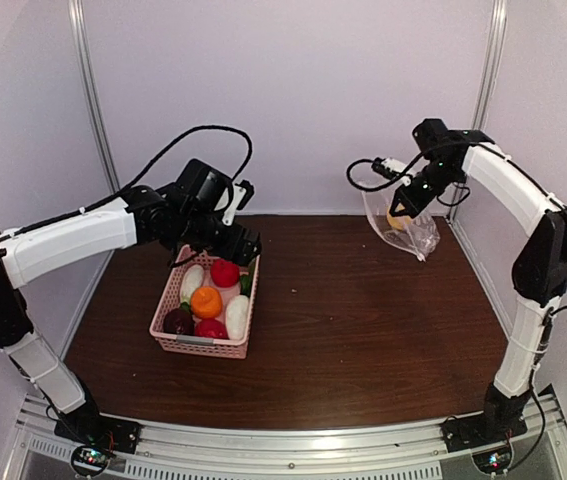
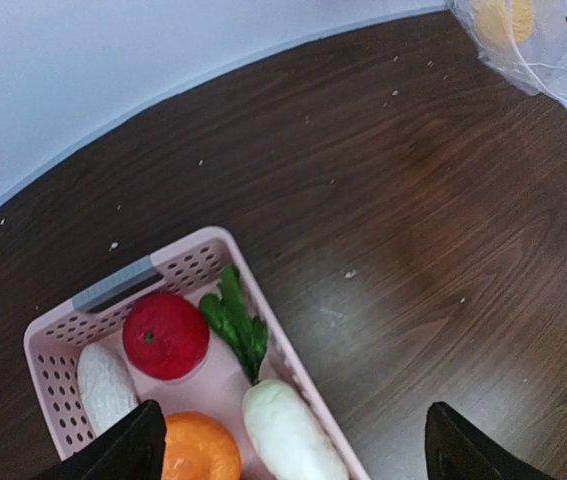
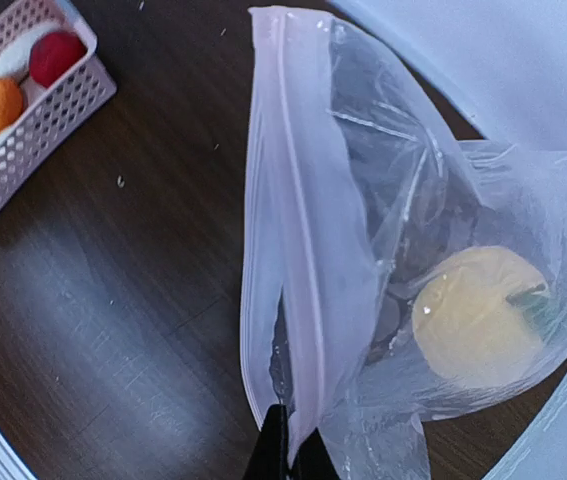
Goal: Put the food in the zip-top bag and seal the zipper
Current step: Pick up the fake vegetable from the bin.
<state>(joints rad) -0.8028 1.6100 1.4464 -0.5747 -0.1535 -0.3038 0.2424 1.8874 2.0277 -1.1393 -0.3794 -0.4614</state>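
The right tool (image 3: 285,455) grips the rim of the zip-top bag (image 3: 313,200) at far right. We centre the open left tool (image 2: 298,448) over the red fruit (image 2: 165,335), then descend vertically.

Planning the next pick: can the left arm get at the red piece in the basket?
Probably yes. The left gripper hangs open above the pink basket, and the red piece lies uncovered inside, with nothing over it.

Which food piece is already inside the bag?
The yellow round one, lying in the bag pinched by the right tool. The other pieces sit in the pink basket.
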